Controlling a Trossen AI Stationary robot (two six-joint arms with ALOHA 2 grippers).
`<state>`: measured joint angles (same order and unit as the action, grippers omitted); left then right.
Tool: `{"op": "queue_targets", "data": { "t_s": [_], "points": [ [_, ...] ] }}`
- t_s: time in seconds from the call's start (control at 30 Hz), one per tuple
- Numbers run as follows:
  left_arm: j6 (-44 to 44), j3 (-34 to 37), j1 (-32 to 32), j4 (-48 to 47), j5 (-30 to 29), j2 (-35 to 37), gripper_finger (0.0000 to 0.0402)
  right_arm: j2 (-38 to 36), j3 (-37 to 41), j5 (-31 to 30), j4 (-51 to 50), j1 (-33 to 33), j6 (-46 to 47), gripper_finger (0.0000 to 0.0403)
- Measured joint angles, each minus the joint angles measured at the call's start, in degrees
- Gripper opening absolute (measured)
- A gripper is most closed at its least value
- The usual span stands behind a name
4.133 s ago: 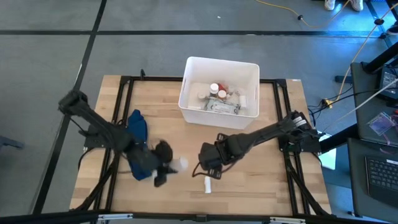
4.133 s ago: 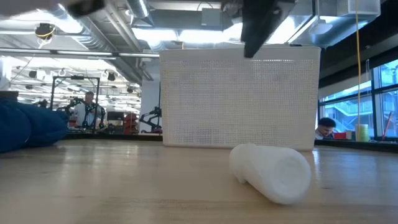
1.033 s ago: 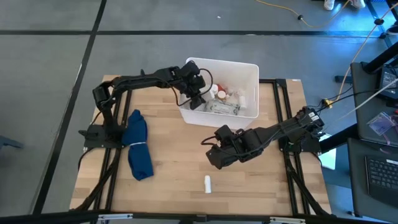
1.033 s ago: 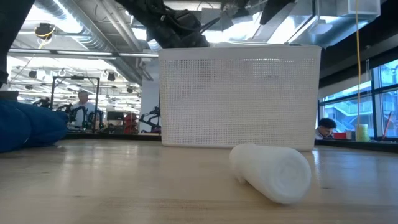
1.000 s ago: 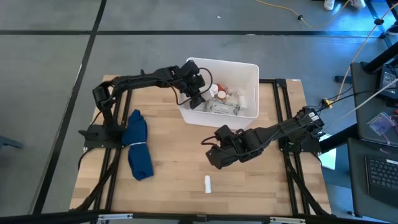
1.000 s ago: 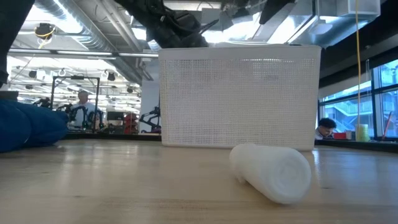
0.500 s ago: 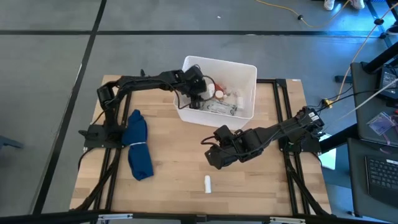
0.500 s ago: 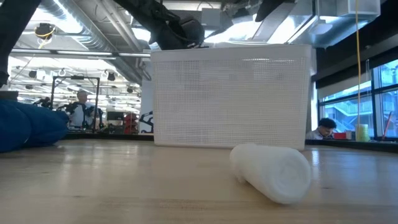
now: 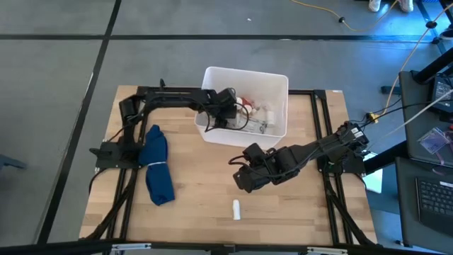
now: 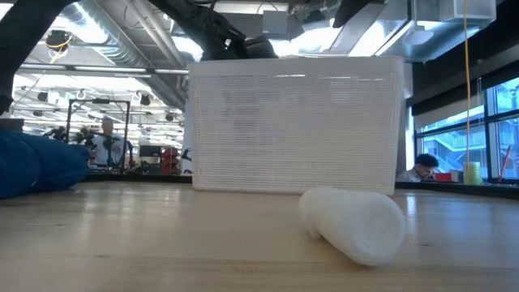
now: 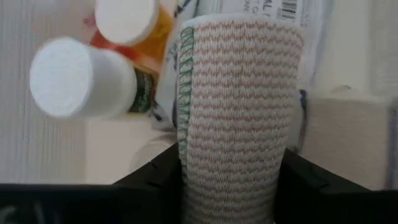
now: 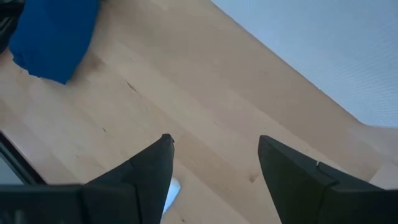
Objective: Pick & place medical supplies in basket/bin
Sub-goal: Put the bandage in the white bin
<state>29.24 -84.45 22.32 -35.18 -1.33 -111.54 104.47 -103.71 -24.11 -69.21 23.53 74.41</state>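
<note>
- Two dark arms work over a pale wooden table [image 9: 191, 212], seen from above, with the white tub set toward its far edge.
- White and rectangular with rounded corners, the tub [image 9: 272, 85] shows a finely perforated wall in the low view and holds a jumble of supplies [image 9: 258, 117]: white-capped bottles, an orange one, clear packets.
- Long and dark blue, a cloth [image 9: 157, 173] lies crumpled along the table's left side, well apart from the tub.
- Reaching in over the tub's left wall, the left gripper [image 9: 225, 106] pinches a beige woven bandage roll [image 11: 239, 118] between its fingers; a green stripe runs down one edge of the roll, and a white-capped bottle [image 11: 81, 78] lies beside it.
- Hanging above bare wood just in front of the tub, the right gripper [image 9: 244, 180] has its fingers spread with nothing between them.
- Small, white and cylindrical, a tube [image 9: 237, 208] lies on its side near the table's front edge, close to the right gripper.
</note>
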Motion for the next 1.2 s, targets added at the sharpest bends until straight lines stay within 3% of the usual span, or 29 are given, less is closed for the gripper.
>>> {"op": "queue_targets", "data": {
  "t_s": [0.27,0.43,0.7,1.2],
  "points": [
    [0.2,0.0,-0.3,-0.8,-1.1,-0.9,0.0193,0.0,0.0,1.1,-0.4,0.0,0.0,0.0234],
    [0.1,0.0,-0.3,-0.9,-4.7,-0.9,0.0193,0.0,0.0,5.2,-0.6,0.0,-0.1,0.0234],
    [0.1,0.0,-0.8,0.8,-10.7,-0.9,0.0194,0.0,0.0,5.9,-0.7,0.0,0.1,0.0234],
    [-3.1,0.0,-1.0,-1.3,-8.5,-0.8,0.0205,0.0,0.0,5.8,-0.8,0.0,0.0,0.0234]
  ]
}}
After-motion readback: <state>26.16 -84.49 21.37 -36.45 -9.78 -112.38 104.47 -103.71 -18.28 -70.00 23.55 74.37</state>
